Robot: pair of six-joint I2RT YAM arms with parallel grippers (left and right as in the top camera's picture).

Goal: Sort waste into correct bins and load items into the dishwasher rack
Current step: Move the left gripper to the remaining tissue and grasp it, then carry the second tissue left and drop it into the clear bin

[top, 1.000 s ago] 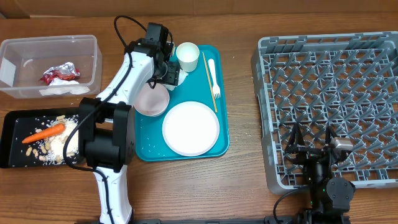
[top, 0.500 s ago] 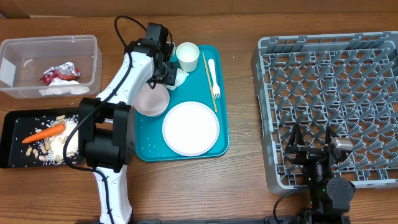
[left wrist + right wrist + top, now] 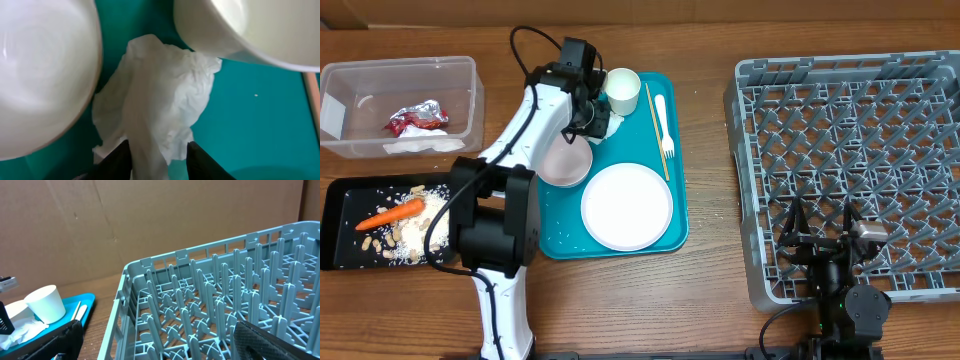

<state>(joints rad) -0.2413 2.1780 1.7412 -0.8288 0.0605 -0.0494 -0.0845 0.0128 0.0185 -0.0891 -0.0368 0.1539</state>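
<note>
straddling the napkin (image 3: 160,100), left gripper (image 3: 159,157) seemingly touches it.

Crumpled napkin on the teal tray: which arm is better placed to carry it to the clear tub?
Left. The left gripper flanks the crumpled napkin, with the clear tub on its side. The right gripper hangs open over the dishwasher rack, far from it.

A crumpled white napkin (image 3: 160,95) is lying near the teal tray's (image 3: 552,245) far-left corner, between a white bowl (image 3: 570,166) and a white cup (image 3: 622,89). A white plate (image 3: 627,206) is sitting by its near edge. An orange carrot (image 3: 390,214) is resting in the black tray (image 3: 340,252), and a red-and-silver wrapper (image 3: 415,117) in the clear tub (image 3: 477,95). The grey rack (image 3: 840,130) is standing by the table's (image 3: 710,290) right edge.
</note>
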